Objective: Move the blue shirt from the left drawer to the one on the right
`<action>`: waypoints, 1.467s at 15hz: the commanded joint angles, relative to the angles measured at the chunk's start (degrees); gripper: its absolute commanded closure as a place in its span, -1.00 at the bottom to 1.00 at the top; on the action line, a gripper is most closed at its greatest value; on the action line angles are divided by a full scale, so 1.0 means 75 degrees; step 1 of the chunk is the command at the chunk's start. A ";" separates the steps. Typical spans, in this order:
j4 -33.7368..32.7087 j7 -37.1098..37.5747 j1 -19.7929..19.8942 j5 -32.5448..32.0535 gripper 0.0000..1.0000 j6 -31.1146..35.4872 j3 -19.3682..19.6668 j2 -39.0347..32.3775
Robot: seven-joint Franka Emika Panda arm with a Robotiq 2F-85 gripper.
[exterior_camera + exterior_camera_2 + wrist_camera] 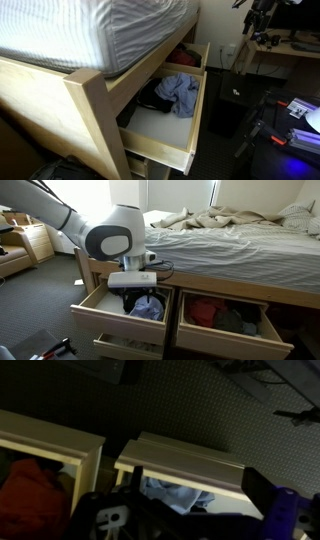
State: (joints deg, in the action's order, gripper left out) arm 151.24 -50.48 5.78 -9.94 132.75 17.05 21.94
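Pincer (137,300) mine, jaws apart and empty, hanging out in front of the blue shirt (150,308) that lies crumpled in the left drawer (97,302) beside a black garment (150,101); farther off, right drawer (215,345) holds a red cloth (205,311).

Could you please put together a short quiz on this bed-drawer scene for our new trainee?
1. True or false: the blue shirt already lies in the same drawer as the red cloth.
2. What lies beside the blue shirt in its drawer? A) a black garment B) a yellow towel C) a white sock
3. Fill in: the tool hangs out in front of the ____ drawer, the one that holds the shirt.
Key: 1 false; 2 A; 3 left, that is, the left drawer.
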 commanded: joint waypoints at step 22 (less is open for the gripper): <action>0.0049 0.0169 -0.1361 0.4827 -1.00 0.5507 -0.1241 -0.3507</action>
State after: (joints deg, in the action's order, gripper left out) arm 152.92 -42.73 -3.73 15.19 165.09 7.87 0.31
